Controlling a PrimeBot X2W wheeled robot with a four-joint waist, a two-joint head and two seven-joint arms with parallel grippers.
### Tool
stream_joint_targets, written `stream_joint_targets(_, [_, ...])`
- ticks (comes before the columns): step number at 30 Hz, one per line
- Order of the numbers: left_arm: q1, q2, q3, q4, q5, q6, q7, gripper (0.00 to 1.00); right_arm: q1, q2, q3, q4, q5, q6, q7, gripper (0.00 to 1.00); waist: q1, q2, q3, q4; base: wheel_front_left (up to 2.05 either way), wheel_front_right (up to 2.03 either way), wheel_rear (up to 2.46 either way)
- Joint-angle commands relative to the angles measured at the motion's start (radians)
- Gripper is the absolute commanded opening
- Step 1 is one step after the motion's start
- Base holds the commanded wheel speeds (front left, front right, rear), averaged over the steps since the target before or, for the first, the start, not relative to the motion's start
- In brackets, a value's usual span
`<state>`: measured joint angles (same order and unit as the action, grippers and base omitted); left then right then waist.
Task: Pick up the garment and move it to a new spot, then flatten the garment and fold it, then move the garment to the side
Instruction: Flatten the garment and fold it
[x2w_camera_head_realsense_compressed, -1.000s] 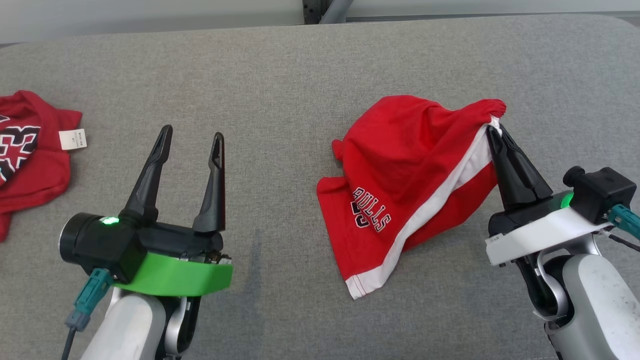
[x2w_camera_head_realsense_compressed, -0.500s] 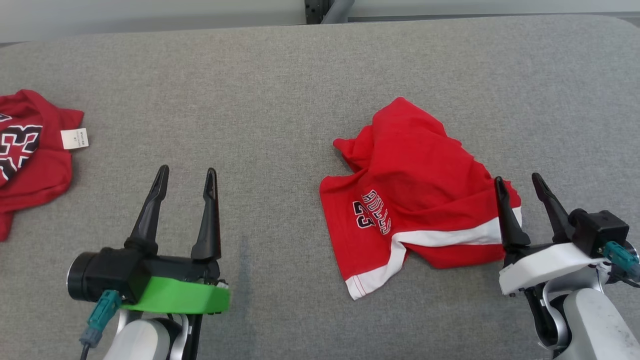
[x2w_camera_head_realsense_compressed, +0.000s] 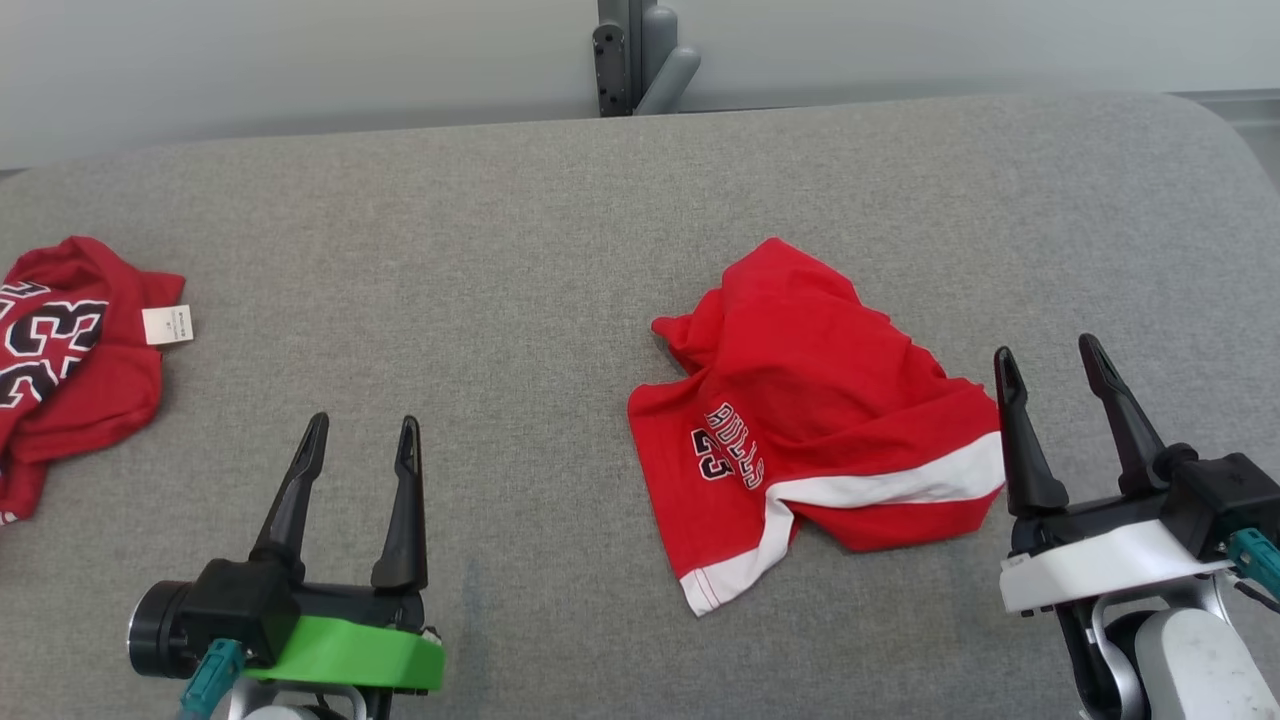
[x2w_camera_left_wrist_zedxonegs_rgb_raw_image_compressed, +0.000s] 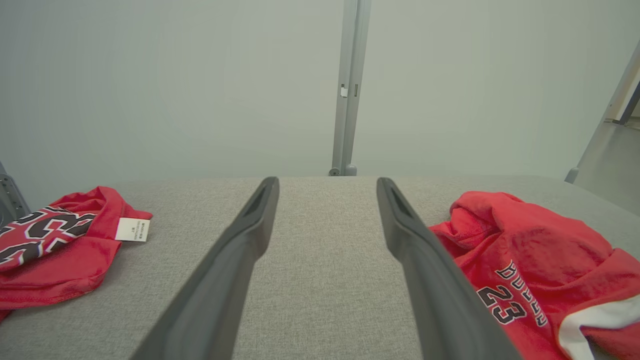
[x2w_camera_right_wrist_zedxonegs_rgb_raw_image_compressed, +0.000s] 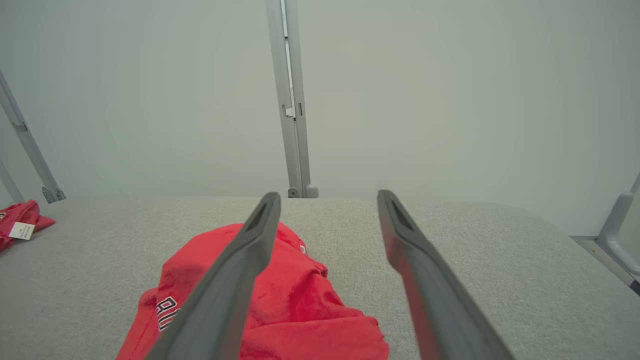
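Shorts (x2w_camera_head_realsense_compressed: 820, 400), just dropped by the right gripper (x2w_camera_head_realsense_compressed: 1045, 350), now gaping like the left gripper (x2w_camera_head_realsense_compressed: 363, 423), are lying crumpled, a second red garment (x2w_camera_head_realsense_compressed: 70, 390) well apart.

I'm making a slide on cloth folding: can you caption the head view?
Crumpled red shorts lie on the grey surface; open right gripper beside them, open left gripper farther off.

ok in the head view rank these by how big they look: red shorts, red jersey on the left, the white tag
1. red shorts
2. red jersey, but the frame edge cuts it off, so its full size is unsure
3. white tag
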<state>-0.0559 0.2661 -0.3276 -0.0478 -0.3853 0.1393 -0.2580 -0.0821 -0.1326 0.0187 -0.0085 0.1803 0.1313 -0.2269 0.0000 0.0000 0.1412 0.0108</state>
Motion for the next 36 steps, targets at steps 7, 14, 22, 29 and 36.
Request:
stream_joint_targets(7, [0.061, 0.015, -0.005, 0.013, -0.016, 0.005, 0.017, 1.0, 0.087, 0.015, 0.006, -0.064, -0.004, -0.001, 0.04, 1.0, 0.0, 0.0, -0.076, -0.011, 0.0, 0.0, 0.0])
stream_joint_targets(14, [0.08, 0.013, -0.007, 0.01, -0.03, 0.012, 0.031, 1.0, 0.114, 0.023, -0.002, -0.071, 0.002, -0.001, 0.048, 1.0, 0.0, 0.0, -0.082, -0.015, 0.0, 0.0, 0.0])
stream_joint_targets(22, [0.067, 0.017, -0.009, 0.011, -0.034, 0.015, 0.035, 1.0, 0.099, 0.025, -0.005, -0.064, 0.007, -0.001, 0.045, 1.0, 0.0, 0.0, -0.076, -0.013, 0.0, 0.0, 0.0])
stream_joint_targets(29, [0.056, 0.014, -0.015, 0.006, -0.038, 0.015, 0.034, 1.0, 0.099, 0.032, -0.009, -0.061, 0.01, -0.001, 0.041, 1.0, 0.0, 0.0, -0.072, -0.006, 0.0, 0.0, 0.0])
stream_joint_targets(36, [0.002, 0.0, -0.066, -0.038, -0.026, -0.008, 0.092, 1.0, 0.082, 0.034, -0.005, -0.068, 0.008, -0.001, 0.044, 1.0, 0.0, 0.0, -0.04, -0.009, 0.0, 0.0, 0.0])
